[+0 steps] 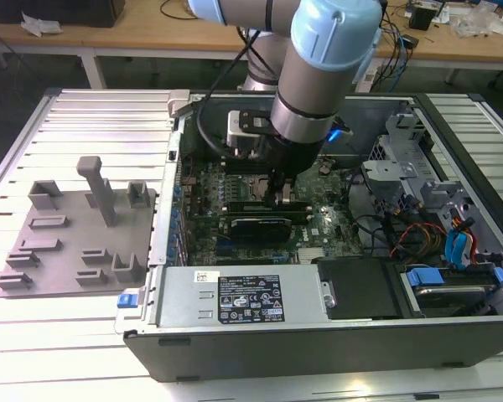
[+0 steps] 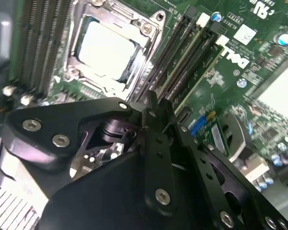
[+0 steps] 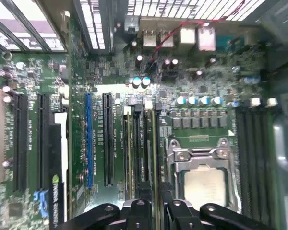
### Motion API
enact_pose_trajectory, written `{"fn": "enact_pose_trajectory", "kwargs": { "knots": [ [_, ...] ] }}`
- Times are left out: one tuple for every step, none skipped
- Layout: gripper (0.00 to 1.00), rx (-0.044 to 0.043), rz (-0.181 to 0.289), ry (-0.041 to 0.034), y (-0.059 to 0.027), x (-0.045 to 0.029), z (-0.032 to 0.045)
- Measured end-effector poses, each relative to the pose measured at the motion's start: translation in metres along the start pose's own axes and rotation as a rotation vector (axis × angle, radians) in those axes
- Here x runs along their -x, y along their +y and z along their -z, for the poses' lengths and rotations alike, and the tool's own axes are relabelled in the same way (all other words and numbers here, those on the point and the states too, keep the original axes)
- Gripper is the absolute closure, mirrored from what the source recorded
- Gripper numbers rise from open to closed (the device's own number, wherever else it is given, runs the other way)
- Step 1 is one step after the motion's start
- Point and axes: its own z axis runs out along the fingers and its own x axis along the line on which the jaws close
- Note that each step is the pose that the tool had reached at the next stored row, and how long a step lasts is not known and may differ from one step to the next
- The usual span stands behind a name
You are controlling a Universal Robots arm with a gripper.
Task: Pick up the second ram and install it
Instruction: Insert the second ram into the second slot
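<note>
Ram, the second ram (image 3: 154,148), is standing on edge in the bank of memory slots (image 3: 139,143) just beside the CPU socket (image 3: 204,177) on the motherboard (image 3: 105,81), and in the first wrist view it is running as a thin strip from the slot latches down to the end effector (image 3: 154,203). The end effector's black fingers (image 3: 140,211) are sitting close together on either side of that strip, slightly open around its near end. In the second wrist view the end effector (image 2: 156,112) is hanging over the same slots, next to the socket (image 2: 108,48). In the exterior view the end effector (image 1: 283,197) is reaching down into the open computer case (image 1: 318,335), near a black card (image 1: 256,226). Beyond the case's outer edge, at the exterior view's left, a grey holder tray (image 1: 75,243) is lying on the slatted counter (image 1: 92,126).
</note>
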Motion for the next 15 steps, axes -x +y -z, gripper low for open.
{"fn": "enact_pose_trajectory", "kwargs": {
  "knots": [
    [0.81, -0.0002, 0.000, 0.0022, 0.0005, 0.0018, 0.0049],
    [0.81, -0.0002, 0.000, 0.0049, 0.0009, 0.0033, 0.0089],
    [0.83, -0.0005, -0.001, 0.0081, 0.0015, 0.0051, 0.0146],
    [0.89, -0.0008, -0.001, 0.0125, 0.0019, 0.0067, 0.0191],
    [0.92, -0.0015, -0.002, 0.0220, 0.0025, 0.0090, 0.0249],
    [0.92, -0.0022, -0.003, 0.0320, 0.0031, 0.0107, 0.0298],
    [0.92, -0.0028, -0.003, 0.0412, 0.0033, 0.0119, 0.0323],
    [0.92, -0.0034, -0.005, 0.0545, 0.0037, 0.0135, 0.0353],
    [0.92, -0.0033, -0.005, 0.0562, 0.0037, 0.0137, 0.0358],
    [0.92, -0.0035, -0.005, 0.0562, 0.0037, 0.0137, 0.0358],
    [0.92, -0.0035, -0.005, 0.0561, 0.0037, 0.0137, 0.0358],
    [0.92, -0.0035, -0.005, 0.0561, 0.0037, 0.0137, 0.0359],
    [0.92, -0.0035, -0.005, 0.0562, 0.0037, 0.0138, 0.0359],
    [0.92, -0.0035, -0.005, 0.0562, 0.0037, 0.0137, 0.0359],
    [0.92, -0.0034, -0.005, 0.0562, 0.0037, 0.0137, 0.0360]
  ]
}}
